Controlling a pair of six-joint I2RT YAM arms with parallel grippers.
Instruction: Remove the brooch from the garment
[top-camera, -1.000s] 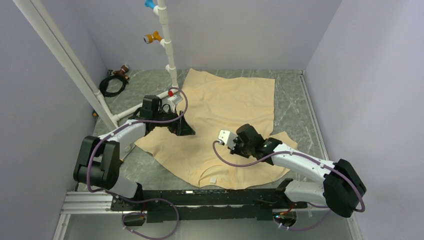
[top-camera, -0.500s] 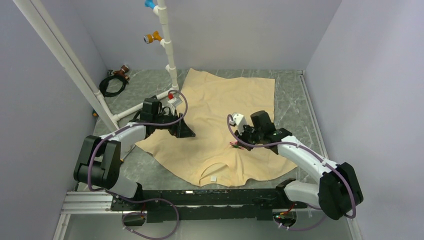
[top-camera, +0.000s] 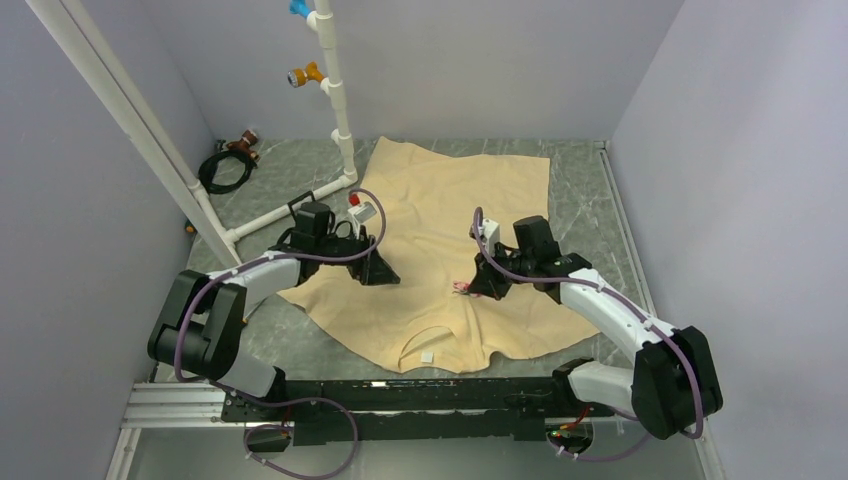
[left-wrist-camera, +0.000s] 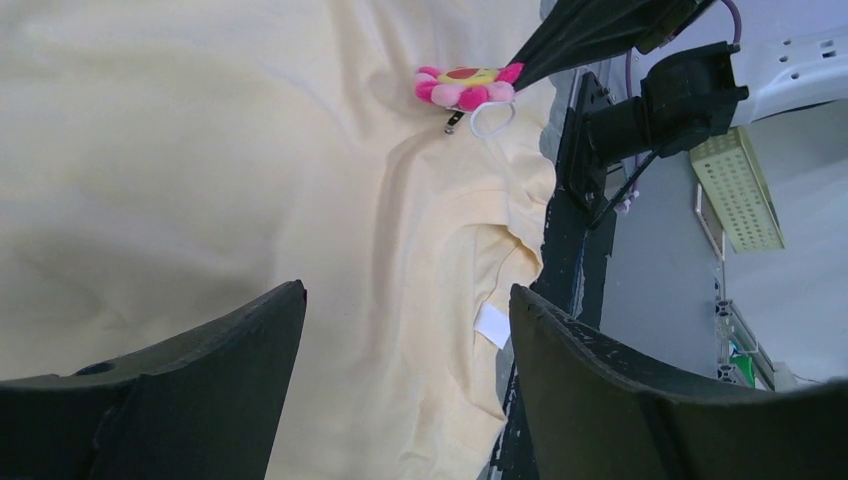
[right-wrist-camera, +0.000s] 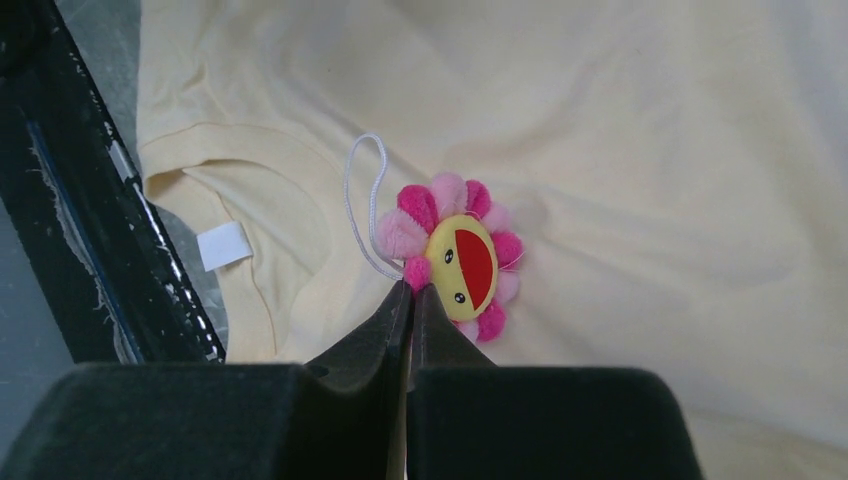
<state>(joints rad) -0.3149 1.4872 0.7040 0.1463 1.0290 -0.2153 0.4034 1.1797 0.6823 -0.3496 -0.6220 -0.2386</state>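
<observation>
1. I work on a grey, stone-look table (top-camera: 590, 190) with pale purple walls around it. A white pipe stand (top-camera: 335, 100) stands at the back.
2. A big tan shirt (top-camera: 450, 200) lies spread on the table. Its neck hole points toward my bases, with a little white label (right-wrist-camera: 224, 245) inside.
3. The brooch (right-wrist-camera: 460, 262) is a pink flower with a yellow face. It is held up off the cloth at my right fingertips, over the shirt's chest, just past the neck hole. A white string loop (right-wrist-camera: 358, 190) sticks out of it toward the neck hole.
4. My right gripper (right-wrist-camera: 410, 290) is the near one. Its tips touch the flower's edge, where the loop meets the petals. The flower lies just ahead of the tips, a bit to the right in my wrist view. The yellow face is longer one way, and that way runs nearly in line with my fingers.
5. My right jaws are squeezed tight together. I cannot tell if it is a petal or the string that is pinched between them.
6. My right arm reaches forward, bends in toward the middle and tips its wrist down at the cloth.
7. My left gripper (left-wrist-camera: 407, 310) is well apart from the flower, over the shirt's left side. Its jaws are spread wide with nothing in them.
8. My left arm lies low, elbow bent, pointing in across the shirt.
9. I think the pull belongs to my right arm, and my left could hold the cloth down.
</observation>
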